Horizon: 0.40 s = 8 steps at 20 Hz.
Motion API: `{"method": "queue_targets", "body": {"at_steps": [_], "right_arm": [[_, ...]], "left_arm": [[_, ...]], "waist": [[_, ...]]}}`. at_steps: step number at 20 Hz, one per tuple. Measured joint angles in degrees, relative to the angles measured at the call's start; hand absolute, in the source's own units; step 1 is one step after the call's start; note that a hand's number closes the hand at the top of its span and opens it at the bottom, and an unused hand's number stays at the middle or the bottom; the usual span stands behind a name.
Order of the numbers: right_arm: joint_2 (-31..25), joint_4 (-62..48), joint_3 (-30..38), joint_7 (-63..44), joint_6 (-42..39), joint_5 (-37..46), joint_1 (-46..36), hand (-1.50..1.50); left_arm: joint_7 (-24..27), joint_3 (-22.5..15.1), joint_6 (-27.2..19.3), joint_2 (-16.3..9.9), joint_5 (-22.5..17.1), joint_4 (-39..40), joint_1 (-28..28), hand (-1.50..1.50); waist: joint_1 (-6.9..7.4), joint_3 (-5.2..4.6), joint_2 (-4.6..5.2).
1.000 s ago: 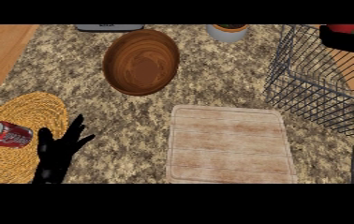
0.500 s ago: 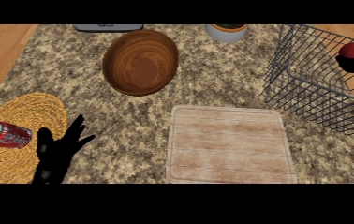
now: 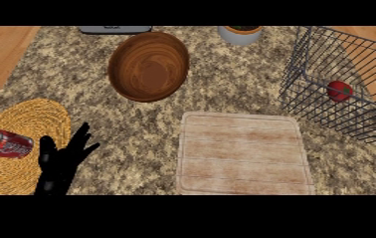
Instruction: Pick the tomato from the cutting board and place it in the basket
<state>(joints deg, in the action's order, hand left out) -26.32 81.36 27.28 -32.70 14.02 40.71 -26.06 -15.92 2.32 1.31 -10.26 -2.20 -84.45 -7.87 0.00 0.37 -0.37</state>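
Now, taking the pale wooden cutting board [image 3: 246, 153] as the landmark and reading from the left: far to its left lies a round woven yellow mat [image 3: 31, 142] with a red drink can [image 3: 13, 144] lying on its side on it. Between mat and board, low in the view, the black left hand [image 3: 60, 165] rests with fingers spread wide and pointing up, holding nothing. Up and left of the board stands a round brown wooden bowl [image 3: 149, 66]; beyond it a grey flat object [image 3: 115, 29] shows partly at the counter's far edge. Straight above the board sits a grey pot [image 3: 241, 33], cut off by the view. Right of the board and slightly above it stands the dark wire basket [image 3: 317, 62], and the small red tomato [image 3: 338, 90] is inside it. The board itself bears nothing. The right hand shows nowhere.

The task looks finished, so the risks are small: I judge the round tomato could roll about inside the basket, and a hand passing close to the wire rim might nudge the basket.
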Motion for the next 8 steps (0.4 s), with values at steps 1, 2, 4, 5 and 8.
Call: {"method": "queue_targets", "body": {"at_steps": [1, 2, 4, 5, 8], "right_arm": [[-0.21, 1.02, 0.91, -0.1, 0.16, -0.94, 0.37, -1.5], [-0.31, 1.27, 1.62, -0.36, 0.75, -1.42, 0.3, -1.5], [-0.96, 3.68, 3.95, -0.95, 0.17, -3.66, 2.1, -1.5], [-1.55, 4.64, 5.4, -0.56, -0.03, -4.72, 3.59, -1.5], [-2.5, 8.72, 9.11, -1.45, -1.47, -7.41, 8.11, -1.5]], "left_arm": [[0.44, 0.08, 0.04, 0.08, 0.1, 0.4, 0.02, 0.0], [-0.67, 0.2, 0.13, -0.11, 0.03, 0.27, 0.38, 0.0], [0.39, 0.35, 0.27, -0.03, 0.18, 0.67, 0.12, 0.0], [0.68, 0.28, 0.29, 0.08, 0.26, 0.3, -0.22, 0.0], [0.04, 0.15, -0.19, 0.37, 0.65, -0.82, -0.89, 0.0]], "waist": [[-0.06, 0.01, -0.03], [-0.03, 0.0, -0.02], [-0.24, 0.01, -0.09], [-0.32, 0.0, -0.1], [-0.65, -0.04, -0.17]]}}
